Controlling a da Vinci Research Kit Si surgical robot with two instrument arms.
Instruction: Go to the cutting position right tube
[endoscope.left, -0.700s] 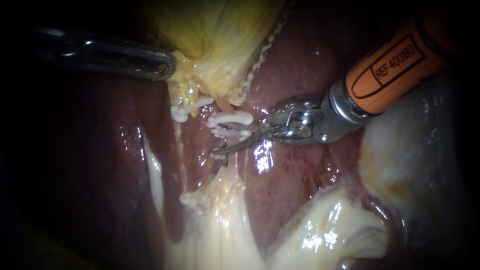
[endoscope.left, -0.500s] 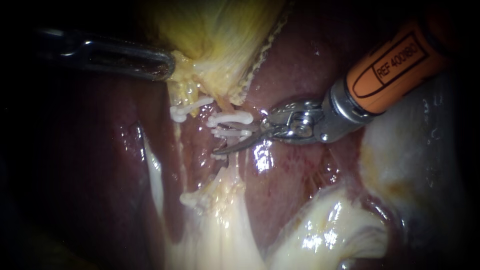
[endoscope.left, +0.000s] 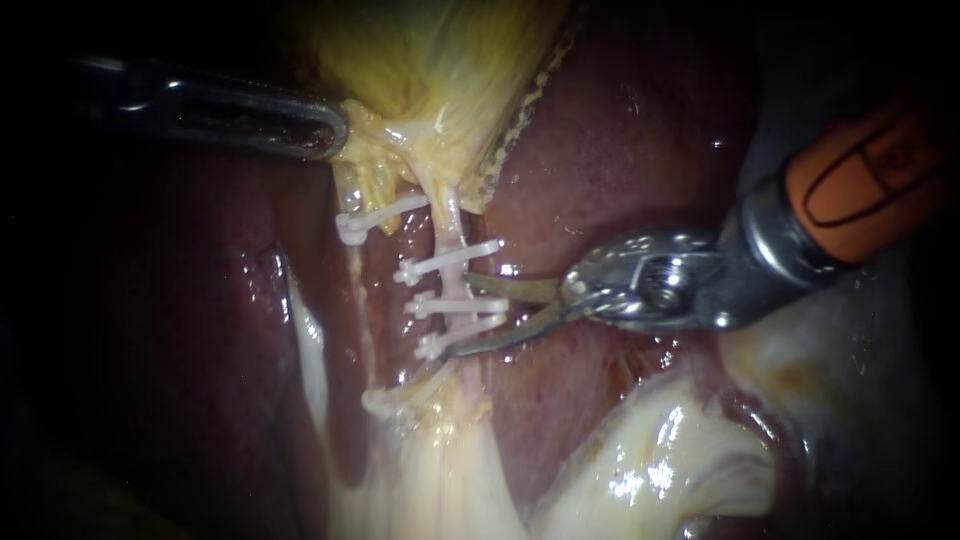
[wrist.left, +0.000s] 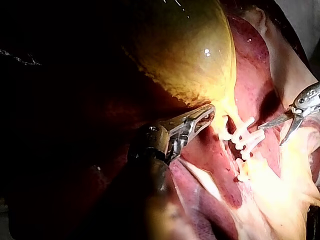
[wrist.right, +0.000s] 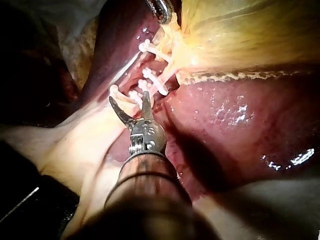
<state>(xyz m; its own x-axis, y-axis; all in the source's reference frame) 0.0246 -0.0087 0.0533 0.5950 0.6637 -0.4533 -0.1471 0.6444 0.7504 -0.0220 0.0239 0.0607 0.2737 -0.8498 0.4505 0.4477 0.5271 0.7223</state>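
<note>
Where the thin, pale pink right tube (endoscope.left: 452, 225) runs down from the yellow, rounded gallbladder (endoscope.left: 430, 60) across the glossy dark red liver (endoscope.left: 600, 150), the right instrument (endoscope.left: 458, 317), a metal-tipped tool on an orange-banded shaft, has its hand spread open and grasping nothing. Its two slim, pointed jaws stand apart in a narrow V, and their tips reach the tube from the side.

Three small white plastic clips cross this tube like rungs. The upper clip (endoscope.left: 447, 262) lies just outside the upper jaw. The middle clip (endoscope.left: 457, 306) sits between the two jaws. The lower clip (endoscope.left: 438, 346) lies right beside the tip of the lower jaw. Whether either jaw touches the tube cannot be told.

In the right wrist view the right instrument (wrist.right: 128, 97) points its open hand straight ahead at the clipped tube.

The left instrument (endoscope.left: 335, 128), a dark steel tool with long slotted jaws, has its hand clenched on the pale lower edge of the gallbladder, well apart from the right instrument's hand. The left wrist view shows the left instrument (wrist.left: 210, 111) with its jaws lying close together on that yellow tissue.

A fourth white clip (endoscope.left: 375, 217) lies beside the right tube, on the side nearer the left instrument's hand.
</note>
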